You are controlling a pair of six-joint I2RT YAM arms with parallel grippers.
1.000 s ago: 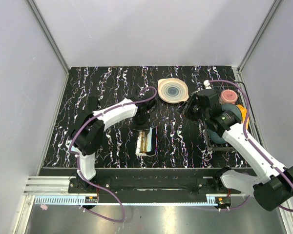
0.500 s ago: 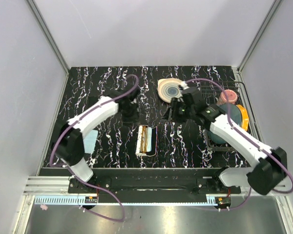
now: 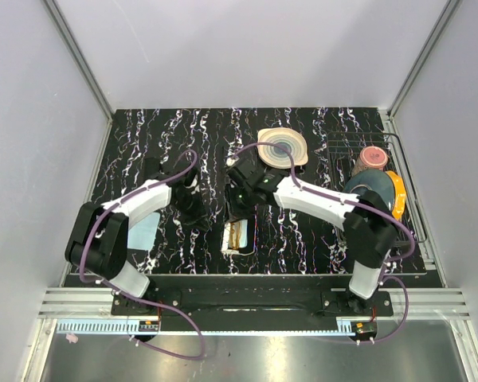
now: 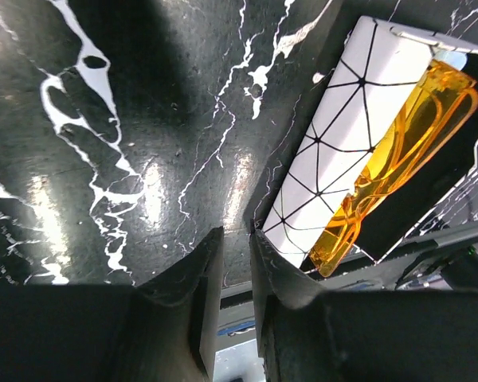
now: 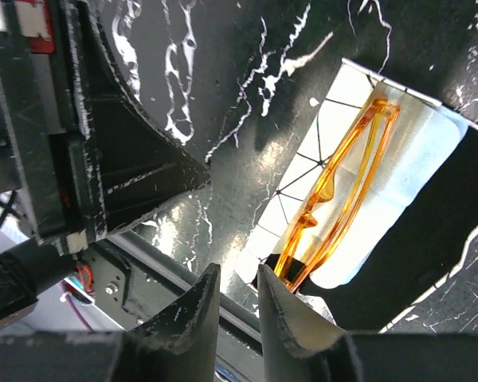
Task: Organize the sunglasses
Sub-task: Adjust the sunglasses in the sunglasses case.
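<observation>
Swinging the right gripper (image 3: 239, 213) all the way over from the dish rack (image 3: 382, 137) side, to hang just above the far end of the white box (image 4: 327, 159). Sliding the left gripper (image 4: 235, 237) off the box at the same time, down to a low spot on the table (image 3: 319, 231) just left of it, close but not touching.

Keeping both pairs of fingers only a little apart, with a thin gap and nothing in it. Holding nothing on either side.

Finding the sunglasses (image 5: 334, 199) lying folded in the white box, near the front edge of the table. Orange, see-through, leaning along one long side of the box. Sitting right below the right gripper, and off to the side of the left one. Spotting a flat black case (image 5: 430, 255) tight against the box on its other side.

Looking a lot like a swap of hands. Probably finished with putting the glasses in. Probably time now to tidy or shut the box from the right. Needing a slow, soft touch, so as not to bump the box or knock the thin orange arms back out. Cannot tell yet about the way of closing it.
</observation>
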